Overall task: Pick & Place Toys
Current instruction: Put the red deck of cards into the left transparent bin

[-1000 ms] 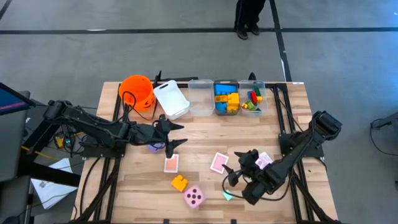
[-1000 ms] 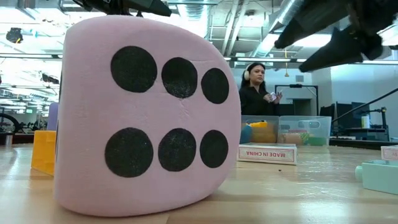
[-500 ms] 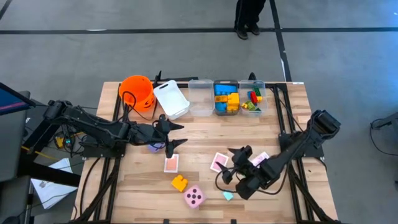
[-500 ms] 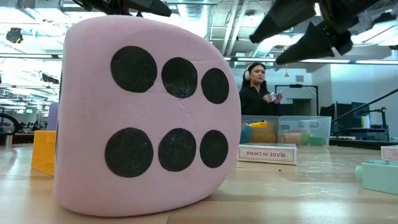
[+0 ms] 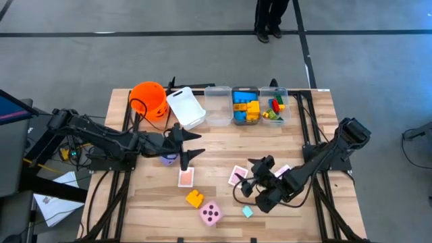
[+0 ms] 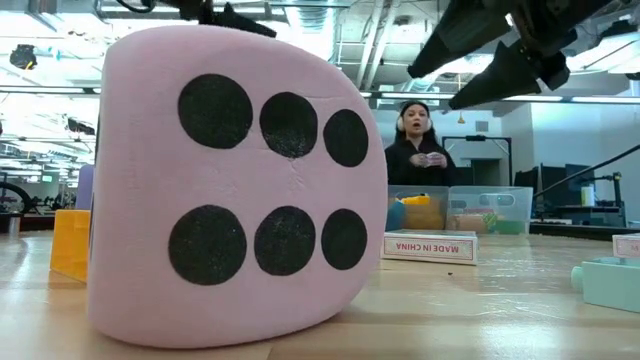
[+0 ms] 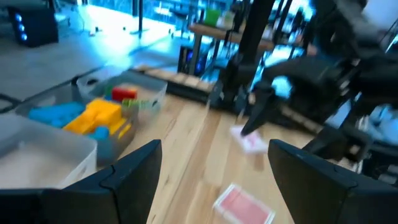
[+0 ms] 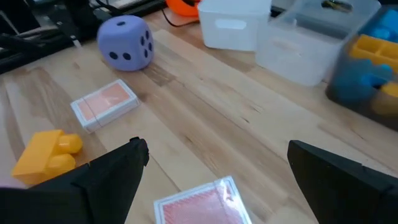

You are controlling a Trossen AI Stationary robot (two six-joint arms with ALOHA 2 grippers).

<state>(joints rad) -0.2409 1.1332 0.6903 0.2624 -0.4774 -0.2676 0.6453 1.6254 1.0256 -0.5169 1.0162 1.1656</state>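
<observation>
Since a moment ago, the right gripper has been sliding toward the table's middle and is now hovering with fingers spread, empty, over a pink-backed card. Left gripper is waiting released above the purple die. Another card, a yellow brick, the pink die and a teal brick are lying loose on the table.
</observation>
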